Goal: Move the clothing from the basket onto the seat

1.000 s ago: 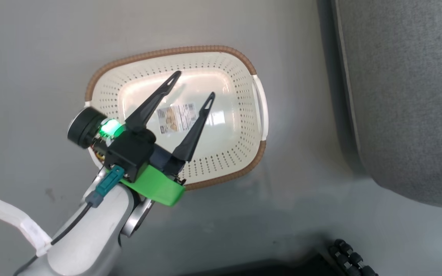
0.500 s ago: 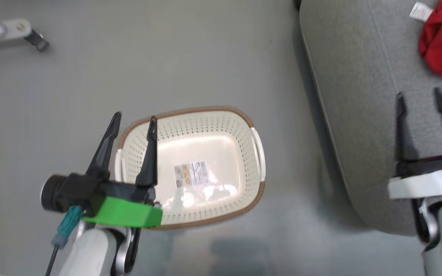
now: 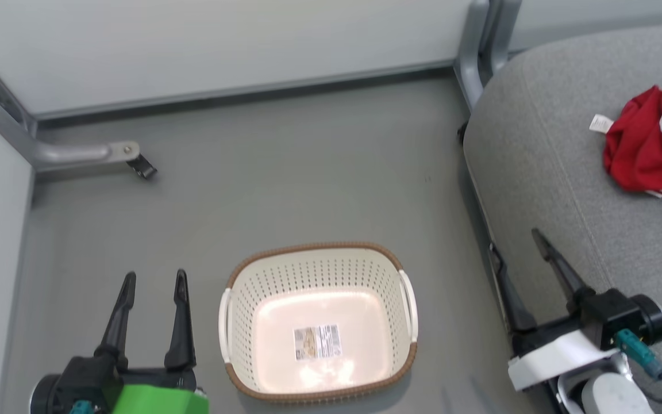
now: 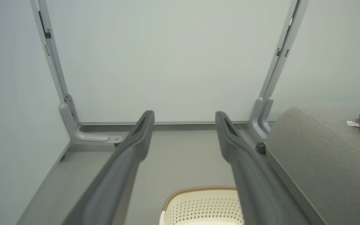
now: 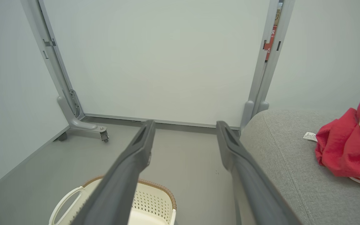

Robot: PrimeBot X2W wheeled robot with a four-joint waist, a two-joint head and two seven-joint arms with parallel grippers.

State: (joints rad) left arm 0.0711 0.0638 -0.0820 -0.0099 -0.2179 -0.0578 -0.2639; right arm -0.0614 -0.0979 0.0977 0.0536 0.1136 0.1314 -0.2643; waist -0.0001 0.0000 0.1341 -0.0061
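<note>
Clothing [image 3: 647, 149], a crumpled red heap with white panels and striped trim, lies on the seat [image 3: 538, 172] at the right, well apart from the basket [image 3: 319, 250]; a small white tag [image 3: 600, 123] sticks out at its left edge. The basket stands upright on the grey floor [image 3: 285, 172] just beside the seat's front edge, and its glossy bottom carries a paper label [image 3: 317, 342].

At the lower left of the head view the left arm sits low, with its green housing [image 3: 158, 399] at the bottom edge. Its two dark fingers [image 3: 121, 310] point up the view over the floor, just left of the basket. The left jaws are spread and hold nothing.

At the lower right the right arm reaches in, its fingers [image 3: 558, 267] slanting up and to the left over the seat's front edge. The right jaws are likewise spread wide and grip nothing, well short of the clothing. The right wrist view shows the gap between them open over the floor, with the basket's rim below.
</note>
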